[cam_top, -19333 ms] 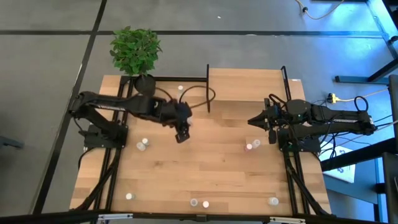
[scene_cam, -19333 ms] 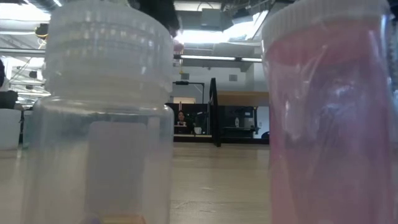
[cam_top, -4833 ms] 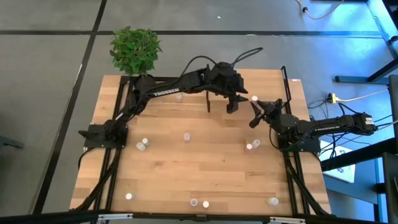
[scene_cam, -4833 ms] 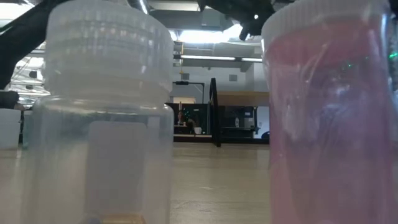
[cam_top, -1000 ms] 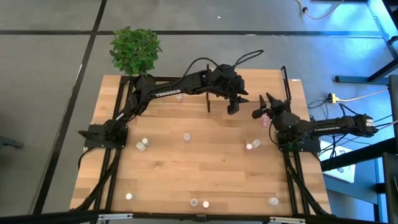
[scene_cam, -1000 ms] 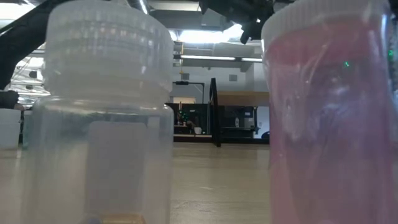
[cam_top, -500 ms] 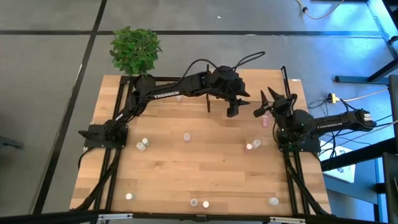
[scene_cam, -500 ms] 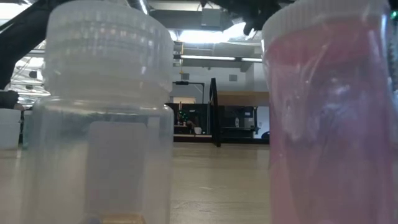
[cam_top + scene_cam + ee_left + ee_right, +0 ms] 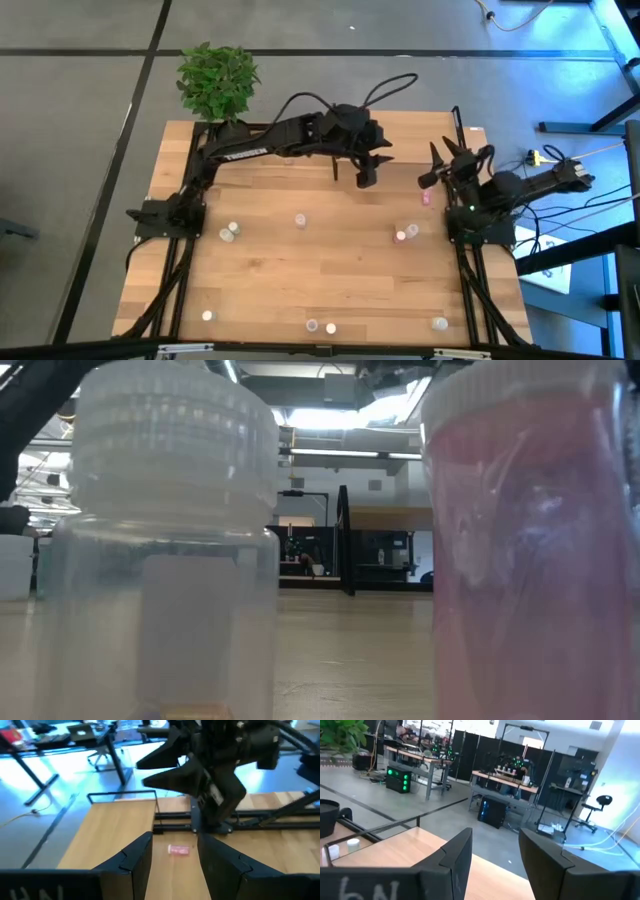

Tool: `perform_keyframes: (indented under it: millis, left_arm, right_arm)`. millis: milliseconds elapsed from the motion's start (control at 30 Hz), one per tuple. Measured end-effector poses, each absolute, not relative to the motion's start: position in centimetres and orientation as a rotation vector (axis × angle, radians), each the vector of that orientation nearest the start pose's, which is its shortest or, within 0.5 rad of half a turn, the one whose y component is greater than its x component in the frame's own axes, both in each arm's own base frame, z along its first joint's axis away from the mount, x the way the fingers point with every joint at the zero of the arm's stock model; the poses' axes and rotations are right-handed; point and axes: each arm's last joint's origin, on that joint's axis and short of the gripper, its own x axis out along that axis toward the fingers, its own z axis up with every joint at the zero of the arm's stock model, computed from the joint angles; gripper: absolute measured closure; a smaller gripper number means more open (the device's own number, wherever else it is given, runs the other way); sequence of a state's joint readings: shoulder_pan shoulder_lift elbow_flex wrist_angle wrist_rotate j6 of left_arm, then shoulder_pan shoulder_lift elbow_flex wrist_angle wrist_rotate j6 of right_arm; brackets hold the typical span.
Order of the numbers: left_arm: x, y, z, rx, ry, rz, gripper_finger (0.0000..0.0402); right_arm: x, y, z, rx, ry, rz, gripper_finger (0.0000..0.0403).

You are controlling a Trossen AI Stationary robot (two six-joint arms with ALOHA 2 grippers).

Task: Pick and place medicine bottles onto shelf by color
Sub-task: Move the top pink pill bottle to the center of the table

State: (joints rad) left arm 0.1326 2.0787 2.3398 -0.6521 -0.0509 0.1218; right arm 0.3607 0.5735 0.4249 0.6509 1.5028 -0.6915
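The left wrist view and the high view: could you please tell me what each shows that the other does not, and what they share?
Only the left wrist view shows desks in the room beyond. Only the high view shows the plant and upright medicine bottles scattered on the table. Both show the pink bottle lying on its side, with the right gripper near it.

The left arm has a TROSSEN label.
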Motion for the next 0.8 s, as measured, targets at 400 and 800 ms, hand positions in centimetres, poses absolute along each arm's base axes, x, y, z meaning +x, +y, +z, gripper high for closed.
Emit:
perform_keyframes:
  millis: [400,800]
  left_arm:
    - [42.5,2.3,44.7,0.143,0.419,0.202,0.025]
    - [41.3,-0.1,45.3,0.156,0.444,0.189,0.025]
  right_arm:
    - [10.1,4.5,34.8,-0.042,0.021,-0.892,0.0237]
    - [9.8,8.3,34.8,0.089,-0.03,-0.638,0.0237]
